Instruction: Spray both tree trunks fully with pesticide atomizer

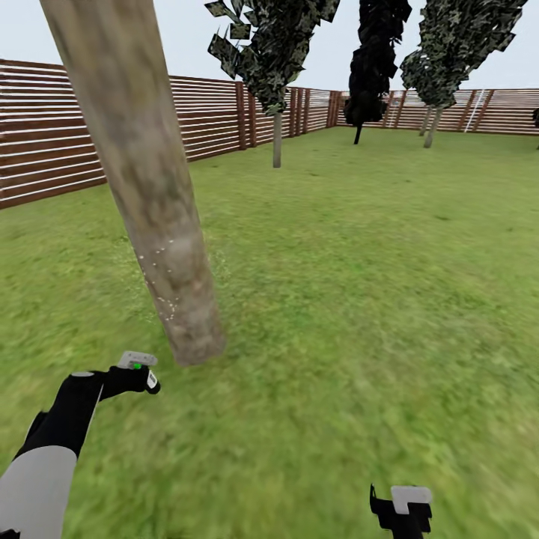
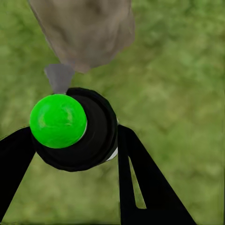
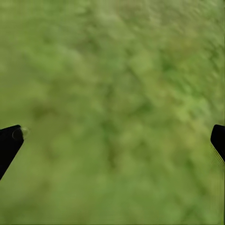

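Note:
A thick pale tree trunk [image 1: 153, 195] leans up from the grass just ahead on the left, and whitish pesticide specks [image 1: 163, 281] dot its lower part. My left gripper [image 1: 142, 380] is shut on the pesticide atomizer [image 1: 137, 361], a short way from the trunk's base. In the left wrist view the atomizer [image 2: 93, 136] is black with a green cap and sits between the fingers [image 2: 145, 187]. Its grey nozzle points at the trunk [image 2: 84, 33]. A second pale-trunked tree [image 1: 277, 138] stands farther back. My right gripper [image 1: 403, 510] is open over grass [image 3: 112, 93].
The lawn [image 1: 359, 299] stretches ahead and to the right. A brown slat fence [image 1: 45, 142] runs along the left and far sides. A black cypress-like tree [image 1: 368, 75] and another pale-trunked tree [image 1: 432, 127] stand near the far fence.

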You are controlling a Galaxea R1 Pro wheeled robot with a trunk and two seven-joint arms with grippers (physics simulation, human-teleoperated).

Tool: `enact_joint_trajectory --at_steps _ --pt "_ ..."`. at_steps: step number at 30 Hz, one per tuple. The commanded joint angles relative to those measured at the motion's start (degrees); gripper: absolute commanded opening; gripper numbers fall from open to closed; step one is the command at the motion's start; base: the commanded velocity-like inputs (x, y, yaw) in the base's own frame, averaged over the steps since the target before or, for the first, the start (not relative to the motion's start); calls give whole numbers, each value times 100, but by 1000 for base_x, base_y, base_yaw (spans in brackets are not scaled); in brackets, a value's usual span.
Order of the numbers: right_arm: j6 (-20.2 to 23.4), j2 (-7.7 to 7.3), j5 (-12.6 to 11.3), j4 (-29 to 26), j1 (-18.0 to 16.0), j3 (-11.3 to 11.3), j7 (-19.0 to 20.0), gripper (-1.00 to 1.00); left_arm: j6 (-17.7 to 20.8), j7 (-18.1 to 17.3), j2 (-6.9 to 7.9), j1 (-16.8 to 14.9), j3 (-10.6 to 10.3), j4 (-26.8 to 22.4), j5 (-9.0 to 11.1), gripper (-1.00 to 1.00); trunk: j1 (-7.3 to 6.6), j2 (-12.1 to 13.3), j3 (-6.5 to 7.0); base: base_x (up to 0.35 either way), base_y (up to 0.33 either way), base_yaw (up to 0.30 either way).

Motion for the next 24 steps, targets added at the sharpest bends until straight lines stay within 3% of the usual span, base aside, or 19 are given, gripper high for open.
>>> enact_joint_trajectory --at_steps 1,6,8,10,17,22,24 --pt "0 0 1 0 0 0 1 100 -2 7 -10 0 0 6 3 -100 0 0 0 5 -271 167" --pt "0 -9 1 0 0 0 8 100 -26 65 -124 0 -38 69 -45 -100 0 0 0 89 -267 30" --pt "0 -9 0 0 0 0 7 100 -27 480 -158 0 -46 74 -36 -100 0 0 0 198 -228 0" --pt "0 -9 -3 0 0 0 5 100 -27 631 -163 0 -49 75 -26 -100 0 0 0 205 -223 0" --pt "0 14 -7 0 0 0 6 100 -27 680 -155 0 -52 67 -66 -100 0 0 0 138 -245 1" --pt "0 18 -6 0 0 0 8 100 -19 698 -146 0 -44 73 -75 -100 0 0 0 85 -266 238" --pt "0 18 -6 0 0 0 9 100 -18 983 -146 0 -50 75 -75 -100 0 0 0 83 -267 276"
